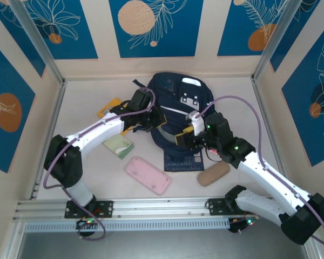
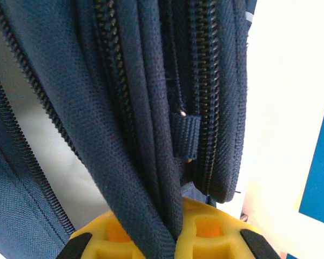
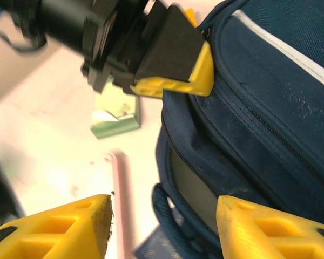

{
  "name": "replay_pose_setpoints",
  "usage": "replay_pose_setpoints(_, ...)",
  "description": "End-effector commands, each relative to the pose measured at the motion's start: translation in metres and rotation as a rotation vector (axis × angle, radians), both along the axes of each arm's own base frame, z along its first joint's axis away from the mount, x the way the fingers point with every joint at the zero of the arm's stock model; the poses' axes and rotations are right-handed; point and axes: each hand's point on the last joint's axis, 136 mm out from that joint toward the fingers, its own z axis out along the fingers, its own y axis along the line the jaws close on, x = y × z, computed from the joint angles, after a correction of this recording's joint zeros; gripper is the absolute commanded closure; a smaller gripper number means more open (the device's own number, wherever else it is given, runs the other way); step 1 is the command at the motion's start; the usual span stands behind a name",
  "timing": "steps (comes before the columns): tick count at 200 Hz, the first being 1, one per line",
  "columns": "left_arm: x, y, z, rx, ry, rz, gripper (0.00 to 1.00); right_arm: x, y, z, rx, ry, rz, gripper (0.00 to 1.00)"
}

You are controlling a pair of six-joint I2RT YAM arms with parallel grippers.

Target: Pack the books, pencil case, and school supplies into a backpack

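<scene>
No text is showing clearly enough to read. The white label (image 1: 197,158) on the thin dark navy book (image 1: 178,163) is appearing too small.

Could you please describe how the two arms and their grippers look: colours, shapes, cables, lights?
The left arm and right arm have white tubular links between black joint blocks. A thin purple cable loops along each. Small green lights glow on the right arm. The gripper fingers are yellow, wedge-shaped, with square hollows, on black bodies.

A white table (image 1: 83,105) sits walled by blue panels (image 1: 175,35) printed with orange discs and white leaves.
</scene>
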Motion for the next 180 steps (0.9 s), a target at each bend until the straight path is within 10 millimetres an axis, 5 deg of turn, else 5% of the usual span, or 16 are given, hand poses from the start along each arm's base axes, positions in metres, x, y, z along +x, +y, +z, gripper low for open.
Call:
replay_pose_setpoints(1,0.003,-0.005,0.023,-0.032,-0.057,-0.07,1.0,0.011,-0.005,-0.03,-0.279,-0.188,0.151,0.41)
replay_pose_setpoints(29,0.002,-0.006,0.022,-0.041,-0.052,-0.09,1.0,0.025,-0.01,-0.066,-0.448,-0.184,0.191,0.36)
replay_pose_setpoints(77,0.003,-0.006,0.026,-0.066,-0.051,-0.112,1.0,0.045,-0.016,-0.091,-0.541,-0.204,0.149,0.34)
replay_pose_setpoints(94,0.004,-0.005,0.025,-0.07,-0.05,-0.112,1.0,0.049,-0.021,-0.106,-0.589,-0.174,0.142,0.49)
replay_pose_setpoints(107,0.006,-0.005,0.027,-0.075,-0.055,-0.116,1.0,0.05,-0.018,-0.108,-0.587,-0.17,0.153,0.79)
replay_pose_setpoints(118,0.008,-0.006,0.029,-0.076,-0.064,-0.129,1.0,0.05,-0.014,-0.102,-0.556,-0.174,0.158,1.0)
replay_pose_setpoints(147,0.01,0.0,0.048,-0.031,-0.118,-0.158,0.68,0.07,-0.012,-0.048,-0.38,-0.192,0.025,1.0)
replay_pose_setpoints(180,0.01,0.031,0.087,0.043,-0.264,-0.12,0.46,0.112,-0.056,0.027,-0.125,-0.008,-0.297,1.0)
